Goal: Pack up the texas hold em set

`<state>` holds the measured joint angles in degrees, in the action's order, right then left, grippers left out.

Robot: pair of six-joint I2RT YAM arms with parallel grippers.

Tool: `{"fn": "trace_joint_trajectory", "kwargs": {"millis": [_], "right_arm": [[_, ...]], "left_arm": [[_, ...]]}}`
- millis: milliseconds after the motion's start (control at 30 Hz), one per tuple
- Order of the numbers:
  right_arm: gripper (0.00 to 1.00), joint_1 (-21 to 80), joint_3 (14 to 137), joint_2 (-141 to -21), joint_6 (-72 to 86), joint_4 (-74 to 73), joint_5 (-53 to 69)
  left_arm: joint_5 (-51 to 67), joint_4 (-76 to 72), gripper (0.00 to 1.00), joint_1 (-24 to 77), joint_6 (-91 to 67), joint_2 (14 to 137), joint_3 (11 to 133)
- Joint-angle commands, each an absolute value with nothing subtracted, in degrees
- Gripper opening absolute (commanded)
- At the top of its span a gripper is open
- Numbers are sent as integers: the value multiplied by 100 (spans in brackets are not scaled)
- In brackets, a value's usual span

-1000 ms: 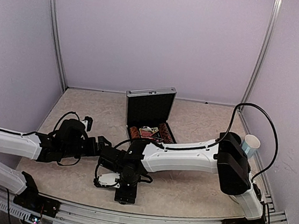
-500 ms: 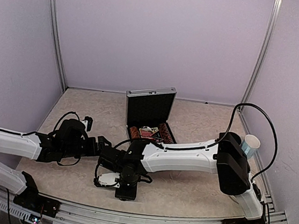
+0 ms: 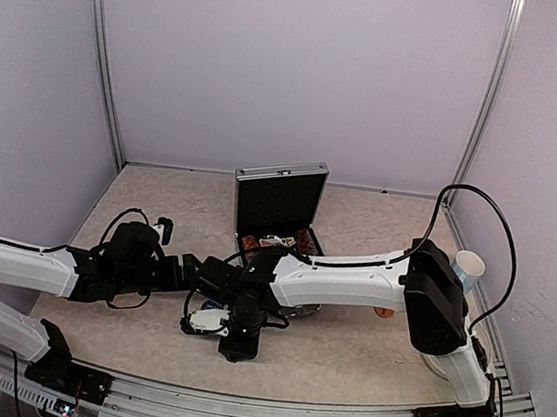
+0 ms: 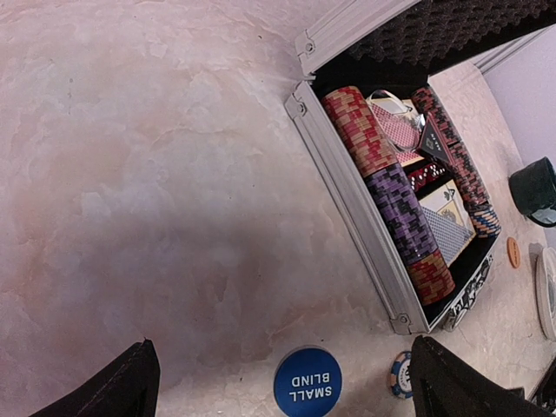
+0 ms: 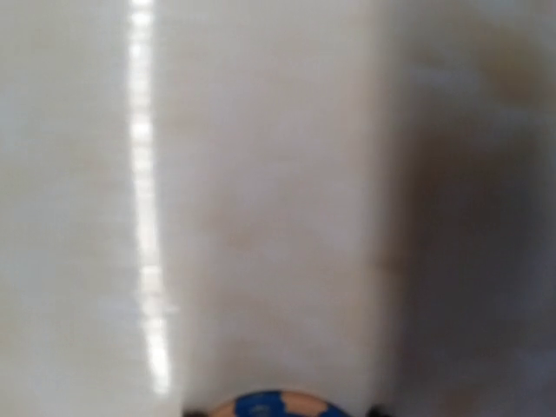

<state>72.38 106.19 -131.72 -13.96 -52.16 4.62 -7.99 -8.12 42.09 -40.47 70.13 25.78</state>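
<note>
Looks mostly packed. Shows the case (image 4: 347,200) open at mid-table (image 3: 361,364), lid (image 3: 279,201) upright, foam lining on view. Holds chip rows (image 4: 387,187) along both long walls: red-tan, purple and red bands on one side, dark red ending in blue-orange on the other. Has two card decks (image 4: 447,230) between the rows, with the black triangle (image 4: 434,144) lying on top.

Left to do, judging by what lies outside: put in the blue button (image 4: 307,382) and the loose chip (image 4: 400,373), both on the table just off the case's near corner, then drop and latch the lid. Can't place the small orange disc (image 4: 513,252) beyond the case, near the dark mug (image 4: 533,186): possibly part of the set, too small to say.

Reads "SMALL BLIND" in white on the button, upside down from the left wrist. Finds nothing else legible, with the markings on the triangle and card backs too small.

Left claw (image 3: 189,267): spread wide, grasping nothing, hovering beside the case with the button below it. Right claw (image 3: 236,333): down close to the table in front of the case, with what looks like the loose chip at the bottom edge of its own blurred view. Cannot tell whether clenched on that chip or merely around it.
</note>
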Motion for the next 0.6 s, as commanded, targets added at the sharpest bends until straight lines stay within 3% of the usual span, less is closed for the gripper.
{"fn": "trace_joint_trajectory", "kwargs": {"millis": [0, 567], "right_arm": [[38, 6684, 10526, -13302, -1463, -5133, 73], [38, 6645, 10707, -12601, -1465, -4876, -287]], "left_arm": [[-861, -853, 99, 4184, -4032, 6973, 2662], [-690, -953, 99, 4179, -4048, 7048, 2607]]}}
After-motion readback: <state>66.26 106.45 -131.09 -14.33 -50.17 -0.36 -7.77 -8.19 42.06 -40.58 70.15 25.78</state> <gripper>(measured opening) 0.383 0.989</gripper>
